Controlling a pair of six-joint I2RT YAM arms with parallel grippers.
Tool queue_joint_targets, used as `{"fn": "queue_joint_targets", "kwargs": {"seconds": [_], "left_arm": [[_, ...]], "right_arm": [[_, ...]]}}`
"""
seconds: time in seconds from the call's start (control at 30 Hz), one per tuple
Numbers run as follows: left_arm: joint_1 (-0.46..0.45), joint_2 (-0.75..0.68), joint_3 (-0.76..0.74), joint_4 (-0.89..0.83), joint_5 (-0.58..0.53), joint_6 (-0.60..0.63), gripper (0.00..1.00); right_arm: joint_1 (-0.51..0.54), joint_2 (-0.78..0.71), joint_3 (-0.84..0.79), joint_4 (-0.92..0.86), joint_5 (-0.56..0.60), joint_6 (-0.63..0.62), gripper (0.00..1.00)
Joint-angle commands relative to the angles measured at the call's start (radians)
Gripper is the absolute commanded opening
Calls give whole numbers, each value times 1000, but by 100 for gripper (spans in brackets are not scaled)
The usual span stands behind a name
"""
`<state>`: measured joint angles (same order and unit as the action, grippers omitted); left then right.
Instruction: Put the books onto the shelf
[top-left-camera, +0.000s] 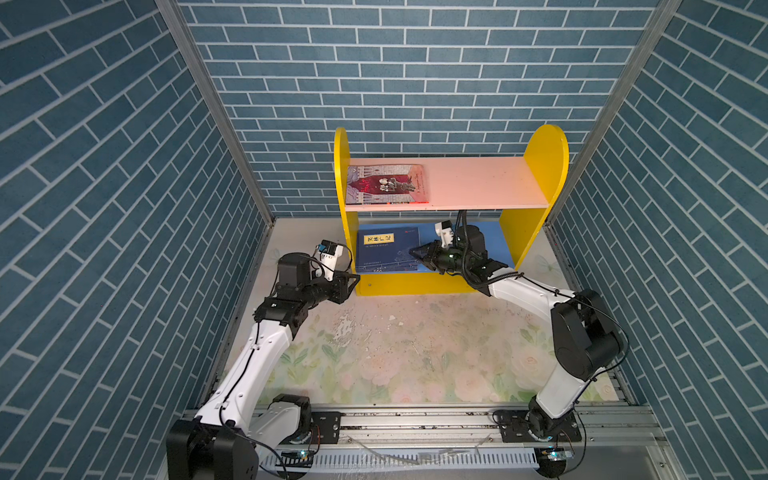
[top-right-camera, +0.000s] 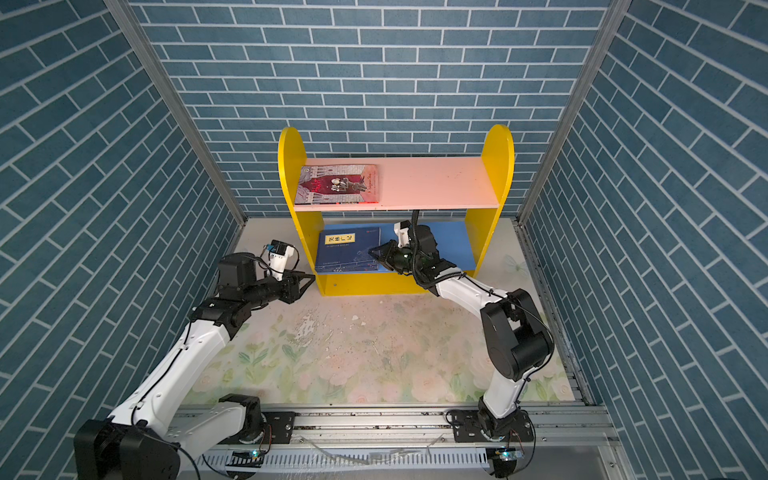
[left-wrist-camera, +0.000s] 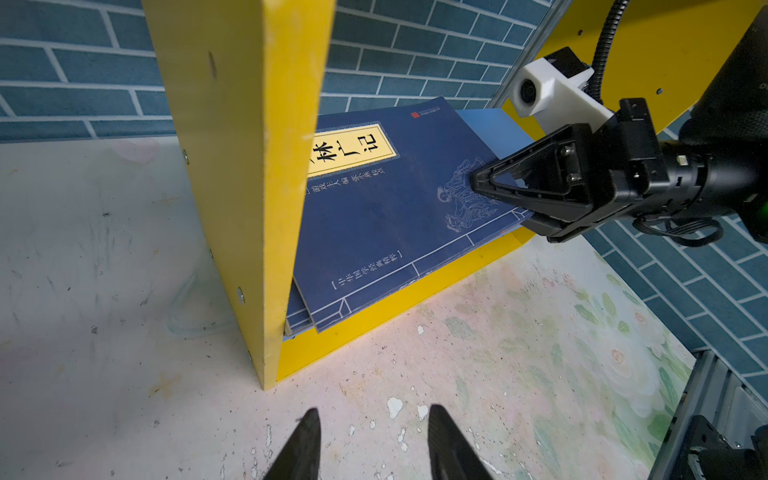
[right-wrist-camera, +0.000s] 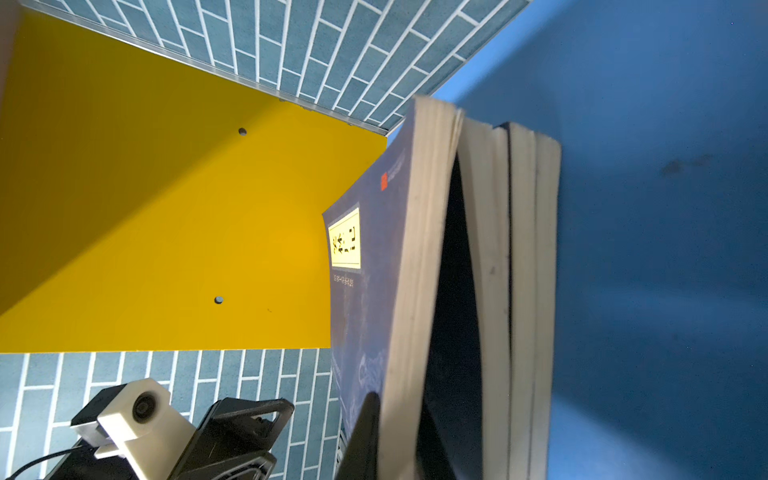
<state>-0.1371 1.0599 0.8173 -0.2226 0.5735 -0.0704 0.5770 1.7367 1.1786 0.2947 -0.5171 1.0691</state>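
The shelf (top-left-camera: 544, 158) (top-right-camera: 498, 158) stands at the back of the table. A grey-and-dark-red book (top-left-camera: 386, 185) (top-right-camera: 338, 185) lies flat on its pink upper board. Navy books (top-left-camera: 386, 249) (top-right-camera: 347, 249) are stacked on the blue lower board (right-wrist-camera: 665, 249). My right gripper (top-left-camera: 415, 252) (left-wrist-camera: 476, 183) (right-wrist-camera: 397, 415) reaches into the lower tier, shut on the top navy book (right-wrist-camera: 374, 257): one finger lies on its cover, the other under it, lifting that edge off the stack (right-wrist-camera: 523, 291). My left gripper (left-wrist-camera: 374, 411) (top-left-camera: 355, 282) is open and empty above the table, near the shelf's left panel (left-wrist-camera: 249, 166).
Blue brick-pattern walls close in the back and both sides. The floral table mat (top-left-camera: 415, 353) has worn white patches. A metal rail (top-left-camera: 415, 419) with both arm bases runs along the front edge.
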Motion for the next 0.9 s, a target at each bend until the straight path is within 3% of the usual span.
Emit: {"fn": "queue_joint_targets", "kwargs": {"seconds": [0.0, 0.23, 0.87], "left_arm": [[-5, 5, -24, 38, -19, 16, 44], [-7, 12, -59, 86, -73, 57, 43], [-21, 47, -96, 172, -90, 65, 44]], "right_arm": [[13, 4, -1, -3, 82, -38, 20], [27, -13, 16, -86, 140, -79, 29], [39, -62, 57, -309, 262, -220, 46]]}}
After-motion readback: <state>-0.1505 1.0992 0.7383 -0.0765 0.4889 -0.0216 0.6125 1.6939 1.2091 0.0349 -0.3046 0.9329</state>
